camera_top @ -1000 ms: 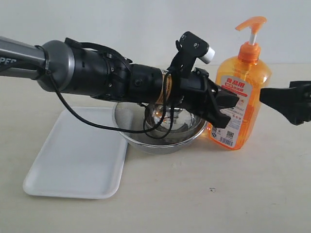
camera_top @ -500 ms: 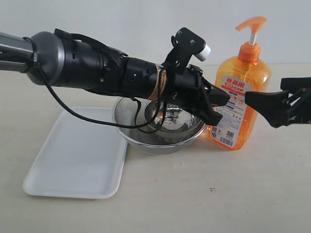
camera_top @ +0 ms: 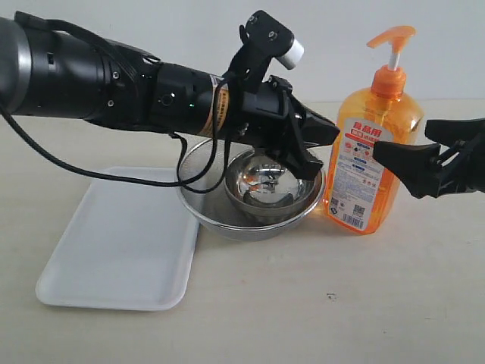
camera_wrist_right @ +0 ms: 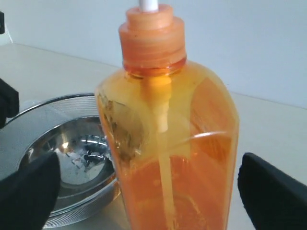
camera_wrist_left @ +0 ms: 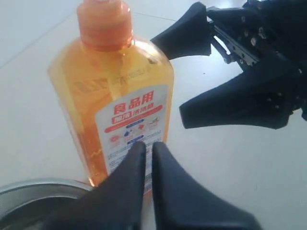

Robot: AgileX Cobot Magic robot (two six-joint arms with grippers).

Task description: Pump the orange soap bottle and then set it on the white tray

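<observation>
Two grippers in shot, and they're doing very different things. The left gripper (camera_wrist_left: 147, 152) is pinched all the way closed with nothing between its fingers. Its tips point at the label of the orange soap bottle (camera_top: 362, 182), right up close. Can't tell if they actually touch the label or just sit in front of it. In the exterior view that arm reaches in from the left, passing over the steel mesh strainer bowl (camera_top: 198, 206), which has a smaller shiny bowl (camera_top: 265, 199) sitting inside it.

The right gripper (camera_top: 402, 149) comes in from the right side with its jaws spread as wide as they go. It isn't gripping anything. Its wrist view shows one finger out on each side of the bottle body, with clear space between each finger and the plastic, so it's straddling the bottle rather than holding it.

The bottle itself stands upright on the bench (camera_top: 341, 303), just beside the strainer on its right. The pump head (camera_top: 392, 36) is up, with the white stem showing under it.

Over on the other side of the strainer, the white tray (camera_top: 114, 250) lies flat on the bench, its edge right against the strainer and well apart from the bottle.
</observation>
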